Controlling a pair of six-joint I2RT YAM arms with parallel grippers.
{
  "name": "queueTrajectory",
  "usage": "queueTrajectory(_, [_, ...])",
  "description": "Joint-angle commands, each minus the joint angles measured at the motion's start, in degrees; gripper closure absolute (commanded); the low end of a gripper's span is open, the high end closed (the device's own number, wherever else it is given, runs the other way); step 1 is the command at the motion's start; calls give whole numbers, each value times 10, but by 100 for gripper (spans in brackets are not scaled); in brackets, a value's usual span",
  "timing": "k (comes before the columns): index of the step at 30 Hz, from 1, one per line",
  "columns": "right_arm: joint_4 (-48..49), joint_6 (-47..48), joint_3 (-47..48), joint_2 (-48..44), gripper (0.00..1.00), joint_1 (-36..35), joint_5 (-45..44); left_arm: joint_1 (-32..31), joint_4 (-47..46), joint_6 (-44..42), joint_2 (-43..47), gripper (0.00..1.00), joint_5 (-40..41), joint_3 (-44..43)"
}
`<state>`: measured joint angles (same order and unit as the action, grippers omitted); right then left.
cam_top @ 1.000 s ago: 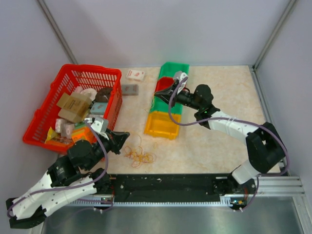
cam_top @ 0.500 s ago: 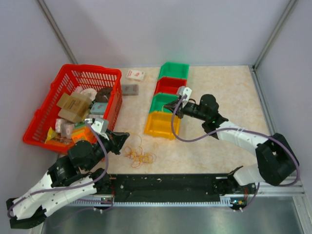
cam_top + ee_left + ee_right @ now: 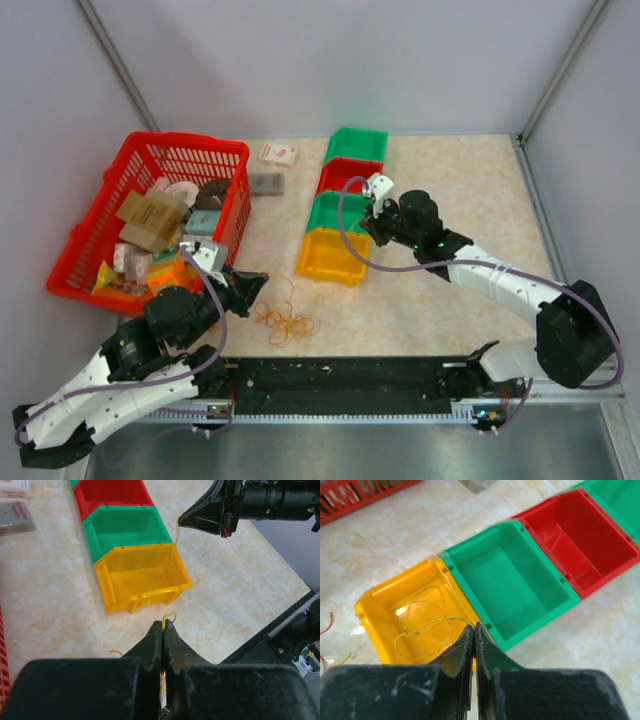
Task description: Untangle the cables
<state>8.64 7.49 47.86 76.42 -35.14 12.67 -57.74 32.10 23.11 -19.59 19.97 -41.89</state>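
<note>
A tangle of thin yellow, orange and red cables (image 3: 287, 318) lies on the table near the front. My left gripper (image 3: 258, 280) is shut on a yellow cable loop (image 3: 169, 616) that sticks out past its tips, just left of the tangle. My right gripper (image 3: 364, 222) is shut on a thin yellow cable (image 3: 427, 625) that hangs down into the yellow bin (image 3: 332, 258); the same strand (image 3: 176, 530) shows in the left wrist view, hanging from the right gripper (image 3: 181, 521).
A row of bins runs from the yellow one through a green bin (image 3: 336, 211) and a red bin (image 3: 349, 175) to a far green bin (image 3: 357, 143). A red basket (image 3: 215, 158) full of boxes stands at the left. Two small packets (image 3: 277, 154) lie behind.
My right gripper came back from over the far bins toward the yellow bin, carrying the yellow cable, whose end now hangs into that bin. My left gripper stayed in place.
</note>
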Motion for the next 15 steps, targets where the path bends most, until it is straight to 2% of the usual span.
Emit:
queueTrajectory(1, [-102, -22, 65, 7, 100, -33, -162, 2, -28, 7, -5, 100, -8, -7])
queueTrajectory(4, [-142, -44, 79, 5, 100, -46, -207, 3, -27, 6, -7, 100, -6, -7])
queueTrajectory(6, [-144, -28, 81, 12, 100, -79, -247, 3, -31, 5, -10, 100, -7, -4])
queueTrajectory(12, [-185, -62, 151, 119, 100, -150, -364, 3, -32, 1, -17, 100, -12, -11])
queueTrajectory(15, [-188, -110, 167, 147, 100, -165, -342, 3, -21, -7, -13, 100, -2, -20])
